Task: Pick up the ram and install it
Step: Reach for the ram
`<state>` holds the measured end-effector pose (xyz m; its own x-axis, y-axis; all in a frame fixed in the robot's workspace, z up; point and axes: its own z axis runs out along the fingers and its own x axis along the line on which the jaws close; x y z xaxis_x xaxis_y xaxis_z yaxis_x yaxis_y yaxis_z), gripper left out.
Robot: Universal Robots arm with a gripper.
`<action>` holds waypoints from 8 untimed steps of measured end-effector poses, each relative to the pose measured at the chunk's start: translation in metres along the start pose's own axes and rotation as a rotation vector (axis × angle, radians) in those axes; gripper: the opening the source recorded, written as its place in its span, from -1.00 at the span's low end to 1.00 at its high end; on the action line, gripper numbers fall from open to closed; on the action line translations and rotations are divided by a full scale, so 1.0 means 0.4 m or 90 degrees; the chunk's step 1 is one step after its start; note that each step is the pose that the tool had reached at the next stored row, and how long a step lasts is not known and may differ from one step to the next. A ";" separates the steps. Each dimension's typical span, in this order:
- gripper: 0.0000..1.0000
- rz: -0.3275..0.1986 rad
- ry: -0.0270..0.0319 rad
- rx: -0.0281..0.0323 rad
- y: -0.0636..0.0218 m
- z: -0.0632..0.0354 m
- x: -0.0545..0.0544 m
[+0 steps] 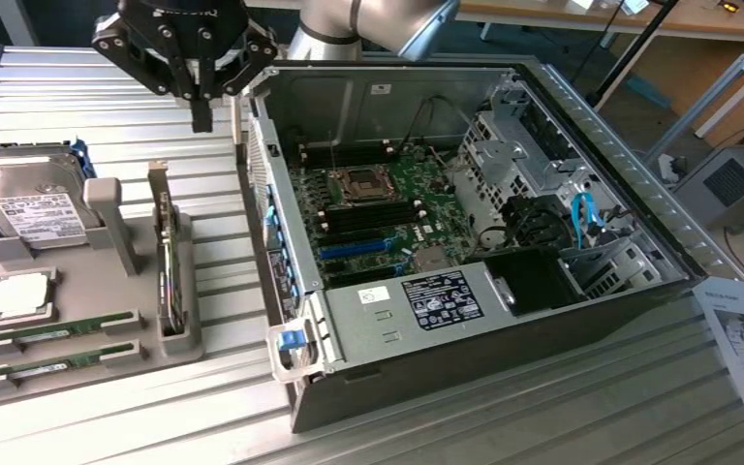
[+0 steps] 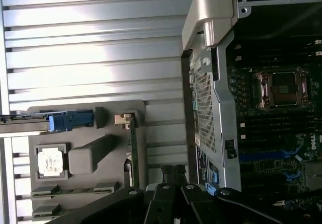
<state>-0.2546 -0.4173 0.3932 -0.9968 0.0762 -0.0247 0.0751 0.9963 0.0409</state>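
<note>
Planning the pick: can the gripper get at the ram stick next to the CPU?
Likely yes. That ram stick stands on edge in the tray with nothing over it. The gripper hangs beyond the tray's other end; the upright expansion card stands beside the stick, not over it.

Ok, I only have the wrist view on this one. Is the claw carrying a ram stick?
Observer: No, the claw hangs with nothing in it above the table, beside the case.
Operator: Where are the sticks?
Observer: A ram stick and a second stick lie side by side in the tray, next to the processor.
Operator: Anything in the board's ram slots?
Observer: The black slots beside the socket look empty.
</note>
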 end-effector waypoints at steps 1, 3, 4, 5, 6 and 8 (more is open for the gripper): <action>-0.79 0.000 0.0000 0.0001 -0.002 0.000 0.008; -0.79 0.000 -0.0001 0.0002 -0.006 -0.001 0.019; -0.79 0.000 -0.0001 0.0002 -0.008 -0.001 0.025; -0.79 0.000 -0.0001 0.0003 -0.009 -0.001 0.031; -0.79 0.000 0.0000 0.0004 -0.011 -0.001 0.036; -0.79 0.000 0.0000 0.0005 -0.014 -0.002 0.046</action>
<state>-0.2734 -0.4216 0.3932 -0.9968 0.0762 -0.0247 0.0751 0.9964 0.0401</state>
